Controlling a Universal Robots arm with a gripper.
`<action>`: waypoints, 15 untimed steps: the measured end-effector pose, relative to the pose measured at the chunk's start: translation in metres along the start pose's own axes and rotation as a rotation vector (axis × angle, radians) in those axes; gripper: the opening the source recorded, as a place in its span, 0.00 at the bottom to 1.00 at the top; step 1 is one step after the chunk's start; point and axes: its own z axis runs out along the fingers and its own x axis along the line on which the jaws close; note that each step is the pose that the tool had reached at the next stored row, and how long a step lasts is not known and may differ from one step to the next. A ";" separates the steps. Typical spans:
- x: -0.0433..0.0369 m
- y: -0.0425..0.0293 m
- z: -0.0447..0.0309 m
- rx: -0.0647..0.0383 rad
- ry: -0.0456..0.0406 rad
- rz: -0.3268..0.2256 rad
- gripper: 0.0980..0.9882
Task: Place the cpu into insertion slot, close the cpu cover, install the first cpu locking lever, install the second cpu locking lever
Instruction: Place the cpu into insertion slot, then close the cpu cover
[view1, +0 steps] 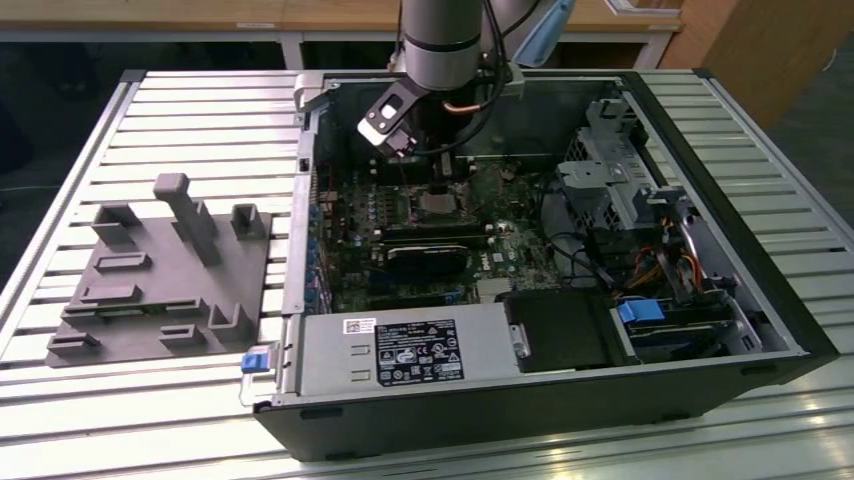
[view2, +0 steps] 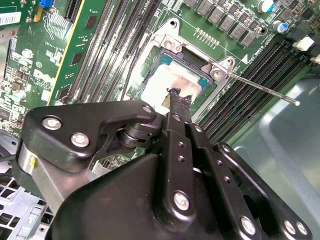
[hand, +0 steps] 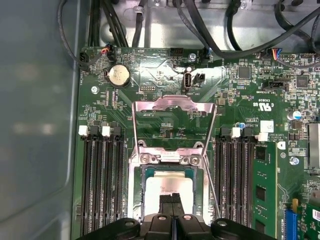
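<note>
In the exterior view the gripper (view1: 438, 172) hangs straight above the insertion slot (view1: 415, 205), deep in the open computer case (view1: 747, 300). A pale square shows in the slot.

In the second wrist view that square is the cpu (view2: 165, 82), lying flat inside the slot. The 2 fingers are pressed together with nothing between them, and their joined tip rests on, or just above, the chip's face near one edge. Beside the slot, 1 locking lever (view2: 260, 88) stands free and unlatched.

In the first wrist view the cpu cover (hand: 172, 103) is swung open and stands tilted up beyond the slot, with its hinge at the slot's far edge.

Seating looks like the step in hand. Any push should be light and straight down, never sideways, so the chip stays square in the slot before the cover comes over.
</note>
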 end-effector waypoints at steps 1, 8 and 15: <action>0.0000 0.0000 -0.0005 0.000 0.0001 0.000 0.01; 0.0000 0.0003 -0.0055 0.001 0.0001 0.000 0.01; 0.0001 0.0011 -0.0174 0.001 0.0017 0.000 0.01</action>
